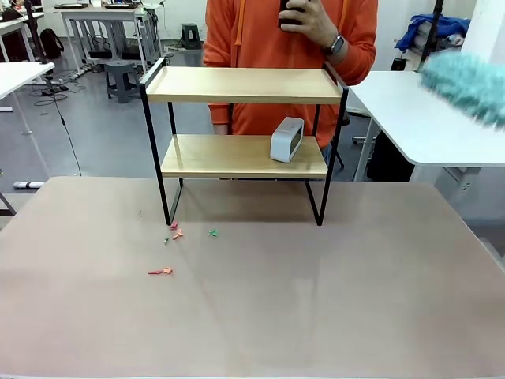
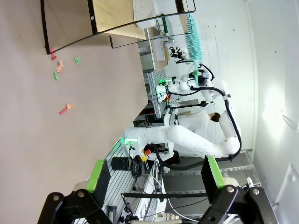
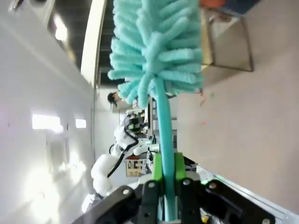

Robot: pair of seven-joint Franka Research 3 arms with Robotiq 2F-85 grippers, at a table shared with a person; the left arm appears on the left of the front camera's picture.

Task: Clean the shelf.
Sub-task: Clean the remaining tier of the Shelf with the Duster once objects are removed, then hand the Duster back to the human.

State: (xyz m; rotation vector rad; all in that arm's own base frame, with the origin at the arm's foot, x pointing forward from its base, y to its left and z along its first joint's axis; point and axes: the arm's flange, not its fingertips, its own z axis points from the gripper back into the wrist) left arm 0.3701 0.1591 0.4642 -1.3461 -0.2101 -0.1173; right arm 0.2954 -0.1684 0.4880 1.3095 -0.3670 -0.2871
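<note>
- My right gripper [image 3: 168, 171] is clamped on the handle of a fluffy teal duster [image 3: 154, 51], whose head rises straight ahead of my fingers.
- From the front, the duster's head hangs high at the right edge, well apart from the shelf [image 1: 245, 95].
- My left gripper [image 2: 155, 176] has its jaws spread wide, with nothing between them.
- The shelf stands at the far side of the beige table [image 1: 331, 300], with a person in an orange top [image 1: 260, 39] just behind it.
- A small white rounded box [image 1: 286, 140] sits on the lower board, towards its right end.
- Pink and green scraps [image 1: 175, 230] lie on the table near the shelf's front left leg.

One shelf [image 1: 245, 95], one white device [image 1: 286, 140], one teal duster [image 1: 469, 83], five coloured scraps [image 1: 178, 234], one person [image 1: 260, 39]
</note>
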